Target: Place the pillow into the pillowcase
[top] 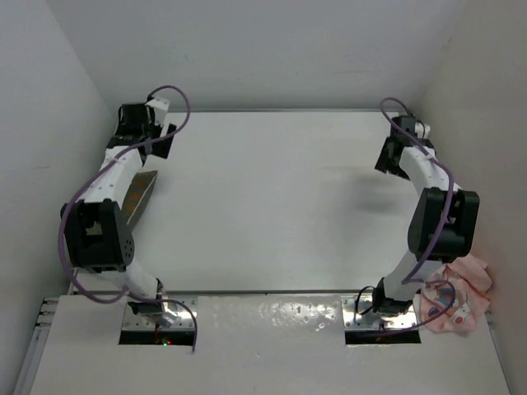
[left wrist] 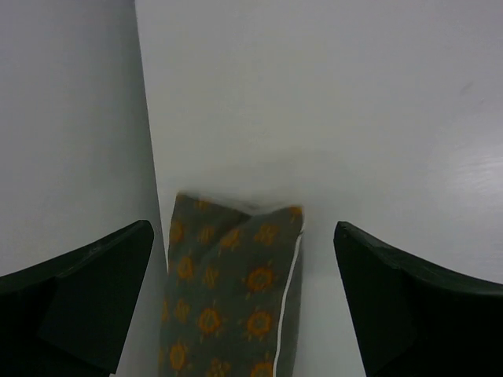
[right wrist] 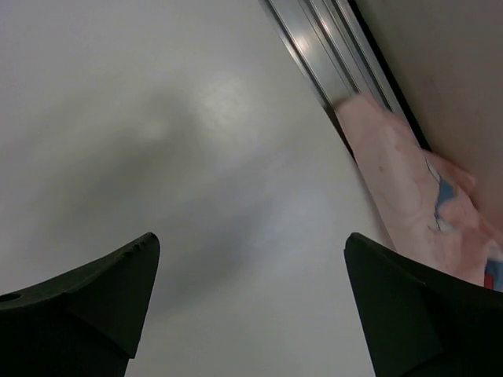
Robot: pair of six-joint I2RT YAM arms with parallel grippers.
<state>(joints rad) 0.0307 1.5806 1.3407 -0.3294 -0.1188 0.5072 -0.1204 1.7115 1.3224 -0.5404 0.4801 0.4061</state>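
1. Both tools are empty: the left gripper (left wrist: 242,229) has its jaws spread wide with nothing between them, and so does the right gripper (right wrist: 251,239).
2. Left gripper hangs at the far-left of the table (top: 272,206) and looks down on one short end of the pillow (left wrist: 228,290). No contact.
3. Right gripper sits far-right, above bare tabletop, well apart from both task items.
4. Pillow lies flat along the left wall, partly under the left arm. Pillowcase (top: 461,296) is a crumpled heap at the near-right corner, just beside the right arm base.
5. Handling, my read: the pillow is light, thin and soft, and will sag if lifted by one corner. Pinch the piped short edge or a corner and drag rather than lift.
6. Pillowcase is limp and will bunch. Its open hem has to be found and one layer pinched; can't tell which side that is from here.
7. Views: only the top camera shows both items and the gap between them. Left wrist alone resolves the orange motif and white piping. Right wrist alone shows the pillowcase against a metal rail (right wrist: 314,47).
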